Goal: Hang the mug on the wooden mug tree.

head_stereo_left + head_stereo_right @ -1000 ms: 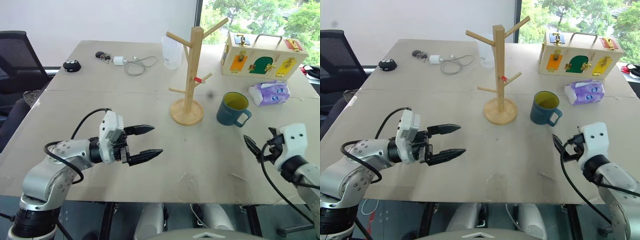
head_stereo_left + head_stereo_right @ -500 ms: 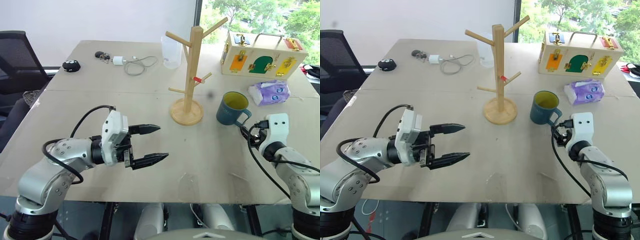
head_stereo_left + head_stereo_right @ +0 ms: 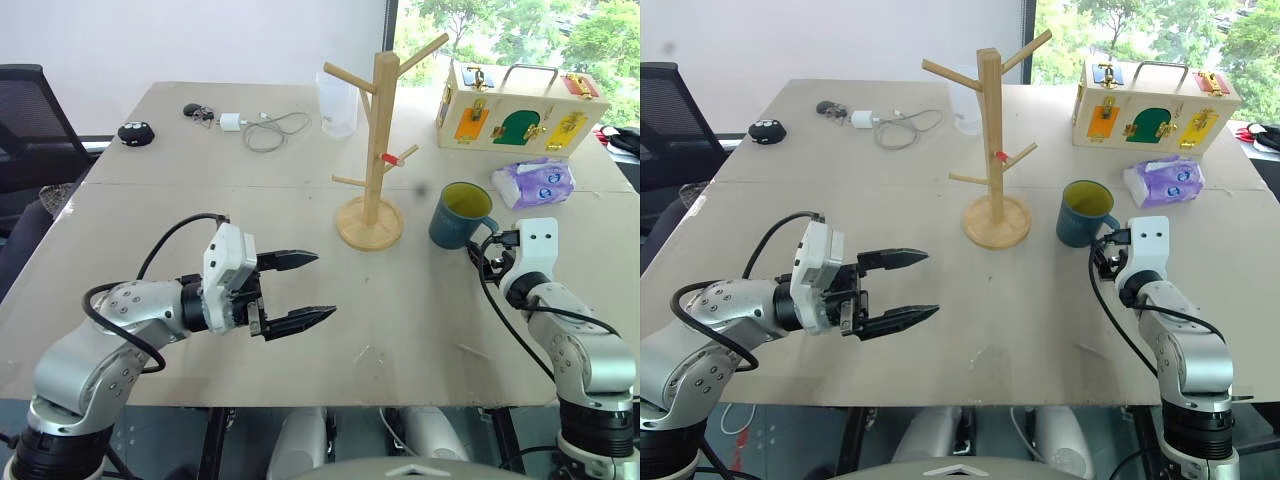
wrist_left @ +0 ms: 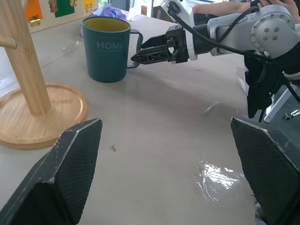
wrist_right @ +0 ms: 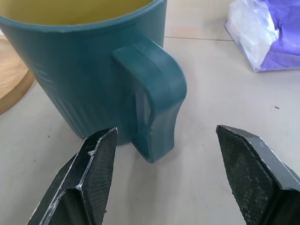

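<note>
The dark teal mug [image 3: 460, 213] with a yellow inside stands upright on the table, right of the wooden mug tree [image 3: 378, 140], its handle [image 5: 154, 93] turned toward my right arm. My right gripper [image 3: 484, 256] is open just in front of the handle. In the right wrist view its two fingers flank the handle without touching it. The left wrist view shows the mug [image 4: 107, 47] with the right gripper [image 4: 137, 57] at its handle. My left gripper [image 3: 322, 286] hovers open and empty over the table, left of the tree's round base [image 3: 370, 224].
A wooden latch box [image 3: 518, 110] and a purple tissue pack [image 3: 535, 182] lie behind and right of the mug. A clear plastic cup [image 3: 338, 102] stands behind the tree. A charger with cable [image 3: 265, 128] and a black object [image 3: 133, 132] lie far left.
My right gripper has moved forward from the table's front right up to the mug's handle, and its fingers have narrowed a little. The left gripper has kept its place.
</note>
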`<state>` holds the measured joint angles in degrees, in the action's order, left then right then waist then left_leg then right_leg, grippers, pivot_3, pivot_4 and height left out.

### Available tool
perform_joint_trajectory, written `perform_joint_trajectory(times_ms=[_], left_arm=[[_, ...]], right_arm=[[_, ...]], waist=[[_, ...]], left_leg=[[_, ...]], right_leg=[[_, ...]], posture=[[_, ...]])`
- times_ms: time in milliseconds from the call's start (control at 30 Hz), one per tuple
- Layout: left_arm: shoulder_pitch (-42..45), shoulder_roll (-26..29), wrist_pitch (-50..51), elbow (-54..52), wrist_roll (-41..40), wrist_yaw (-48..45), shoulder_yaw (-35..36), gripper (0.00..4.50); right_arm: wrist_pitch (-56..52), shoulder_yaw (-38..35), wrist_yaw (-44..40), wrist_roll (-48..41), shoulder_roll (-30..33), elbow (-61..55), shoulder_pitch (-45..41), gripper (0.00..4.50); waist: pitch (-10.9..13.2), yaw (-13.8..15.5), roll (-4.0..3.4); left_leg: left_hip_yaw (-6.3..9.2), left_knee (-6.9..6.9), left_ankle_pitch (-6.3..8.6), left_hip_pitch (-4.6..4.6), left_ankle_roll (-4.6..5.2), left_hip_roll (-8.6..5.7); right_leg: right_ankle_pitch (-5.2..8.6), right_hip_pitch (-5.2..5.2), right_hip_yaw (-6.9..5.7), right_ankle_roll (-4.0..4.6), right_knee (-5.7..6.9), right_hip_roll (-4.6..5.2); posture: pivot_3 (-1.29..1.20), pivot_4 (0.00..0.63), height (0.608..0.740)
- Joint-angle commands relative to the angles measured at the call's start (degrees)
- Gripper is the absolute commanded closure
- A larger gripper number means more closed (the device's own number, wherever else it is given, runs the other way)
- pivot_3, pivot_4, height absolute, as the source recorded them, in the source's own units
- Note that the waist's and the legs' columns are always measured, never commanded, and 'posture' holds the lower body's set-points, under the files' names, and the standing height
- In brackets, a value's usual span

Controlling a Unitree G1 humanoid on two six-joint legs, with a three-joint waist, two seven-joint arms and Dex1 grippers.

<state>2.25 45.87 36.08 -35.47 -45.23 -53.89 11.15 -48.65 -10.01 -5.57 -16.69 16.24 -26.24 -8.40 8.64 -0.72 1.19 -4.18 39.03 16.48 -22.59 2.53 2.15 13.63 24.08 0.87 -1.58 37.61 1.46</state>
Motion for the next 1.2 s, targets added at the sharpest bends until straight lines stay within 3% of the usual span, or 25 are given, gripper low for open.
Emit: perform_joint_trajectory(times_ms=[33,100,133,200,233,267,600,733,800,900,1033,1200], left_arm=[[-0.3,0.6,-1.0,-2.2,-1.0,0.1,1.8,0.00],[-0.6,0.7,-1.2,-2.3,-0.9,0.1,2.0,0.00],[-0.7,0.7,-1.3,-2.3,-0.9,0.2,2.1,0.00],[-0.9,0.7,-1.3,-2.4,-0.9,0.3,2.2,0.00],[-1.0,0.8,-1.4,-2.5,-0.9,0.4,2.4,0.00],[-1.2,0.8,-1.4,-2.6,-0.9,0.5,2.5,0.00],[-1.6,-0.7,-1.3,-2.7,-1.8,2.4,3.5,0.00],[-1.1,-3.3,-2.4,-1.9,-3.5,4.7,5.4,0.00],[-1.5,-4.5,-5.3,-1.3,-0.7,5.6,6.0,0.00],[-2.7,-6.7,-6.9,0.1,-5.5,3.3,9.1,0.00],[-4.9,-5.1,-5.1,0.5,-10.4,1.0,13.0,0.00],[-7.8,-4.6,-6.6,-0.6,-10.7,0.3,15.7,0.00]], right_arm=[[0.3,-0.3,0.8,0.5,-0.1,-1.7,-1.2,1.67],[0.3,-0.3,0.8,0.7,-0.1,-1.4,-1.4,2.33],[0.4,-0.3,0.8,0.8,-0.1,-1.2,-1.5,2.94],[0.6,-0.4,0.8,1.1,0.0,-0.5,-1.7,3.48],[0.7,-0.4,0.8,1.2,0.0,-0.2,-1.9,4.13],[0.8,-0.4,0.8,1.3,0.1,0.2,-2.2,4.45],[2.6,-1.8,-3.6,-0.6,2.5,1.1,-4.0,4.48],[3.2,-3.6,-11.2,-6.8,5.5,-2.9,-4.5,4.48],[2.3,-4.4,-15.5,-11.4,7.7,-6.2,-5.3,4.48],[-1.1,-4.7,-19.7,-17.2,12.2,-10.4,-7.8,4.48],[-6.1,-1.5,-19.6,-18.7,17.5,-12.0,-13.1,4.48],[-15.8,3.7,-15.3,-19.8,18.9,-14.0,-22.6,4.48]], waist=[[0.0,0.0,0.00],[0.0,0.0,0.00],[0.0,0.0,0.00],[0.0,0.0,0.00],[0.0,0.0,0.00],[0.0,0.0,0.00],[0.0,0.0,0.00],[0.0,0.0,-0.01],[0.0,0.0,-0.01],[0.1,-0.2,-0.09],[0.0,-0.1,0.00],[0.0,-0.1,-0.01]], left_leg=[[0.00,0.00,0.00,0.00,0.00,0.00],[0.00,0.00,0.00,0.00,0.00,0.00],[0.00,0.00,0.00,0.00,0.00,0.00],[0.00,0.00,0.00,0.00,0.00,0.00],[-0.02,0.00,0.00,0.00,0.00,0.00],[-0.03,0.00,0.00,0.00,0.00,0.00],[-0.04,0.00,0.00,0.01,0.00,0.00],[-0.03,0.00,0.00,-0.02,0.00,0.00],[-0.02,0.00,0.00,-0.04,0.00,0.00],[-0.03,0.00,0.01,-0.04,0.01,0.01],[0.03,0.00,0.01,-0.04,0.01,0.05],[-0.05,0.02,0.01,-0.04,0.01,0.03]], right_leg=[[0.00,0.00,0.00,0.00,0.01,0.00],[0.00,0.00,0.00,0.01,0.02,0.00],[0.00,0.00,0.00,0.01,0.02,0.00],[0.00,0.00,0.01,0.01,0.01,0.00],[0.00,0.01,0.01,0.01,0.00,0.00],[0.00,0.01,0.01,0.00,0.00,0.00],[0.00,0.02,0.02,0.01,0.02,0.00],[-0.04,0.02,0.02,-0.06,0.01,0.01],[-0.06,0.04,0.02,-0.10,0.00,0.01],[-0.07,0.06,0.02,-0.11,0.02,-0.01],[-0.02,0.06,-0.02,-0.03,0.02,0.00],[0.02,0.08,-0.02,0.06,0.03,0.08]], posture=[[0.00,0.150,0.740],[0.00,0.150,0.740],[0.00,0.150,0.740],[0.00,0.150,0.740],[0.00,0.150,0.740],[0.00,0.150,0.740],[0.00,0.150,0.740],[0.00,0.150,0.740],[0.00,0.150,0.740],[0.00,0.150,0.740],[0.00,0.150,0.740],[0.00,0.150,0.740]])
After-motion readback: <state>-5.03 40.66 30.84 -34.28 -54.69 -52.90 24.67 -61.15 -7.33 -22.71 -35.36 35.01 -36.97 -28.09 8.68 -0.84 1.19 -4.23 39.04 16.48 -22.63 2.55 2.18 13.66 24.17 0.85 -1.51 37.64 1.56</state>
